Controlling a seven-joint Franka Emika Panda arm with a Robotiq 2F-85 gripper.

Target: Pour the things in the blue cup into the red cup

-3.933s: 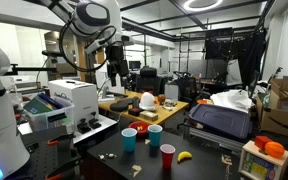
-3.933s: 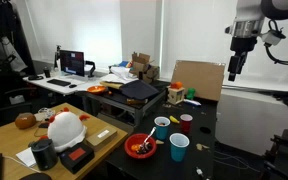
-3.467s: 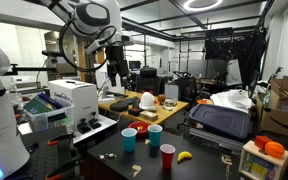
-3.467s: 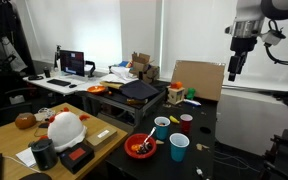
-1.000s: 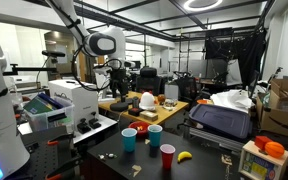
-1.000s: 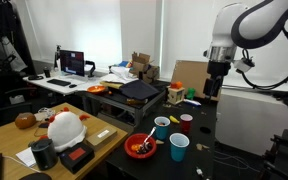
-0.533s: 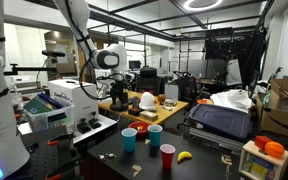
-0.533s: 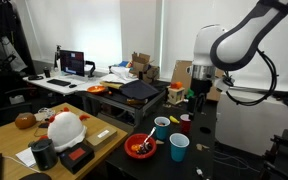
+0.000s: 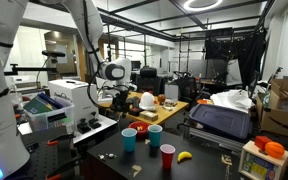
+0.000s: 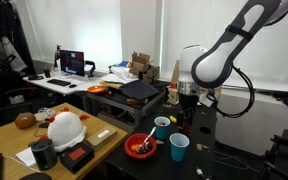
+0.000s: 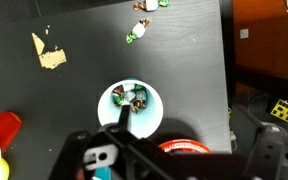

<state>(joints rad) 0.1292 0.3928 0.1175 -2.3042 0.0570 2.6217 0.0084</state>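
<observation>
The blue cup (image 10: 179, 148) is standing upright on the black table (image 11: 189, 60), near the front edge in an exterior view. It's close beside the wide red bowl (image 10: 139, 148), with the paler teal cup (image 10: 162, 127) just behind it. The wrist view looks straight down into it (image 11: 146, 114). The inside is washed out pale there, but you can make out a little heap of small green and brown bits at the bottom.

The red cup (image 9: 167, 153) is upright too, near the blue one but not touching, with a banana (image 9: 184, 156) lying just beside it. In the wrist view the red cup (image 11: 4, 130) sits off to the left of the blue cup.

The gripper (image 10: 188, 114) hangs over the cup cluster, pointing down, clear of the blue cup and holding nothing as far as I can see. The jaws are spread wide open. In the wrist view I can only pick out one dark finger crossing the cup.

Couple of scraps lying further out on the table: a yellowish one (image 11: 49, 52) and some tiny green bits (image 11: 136, 35).
</observation>
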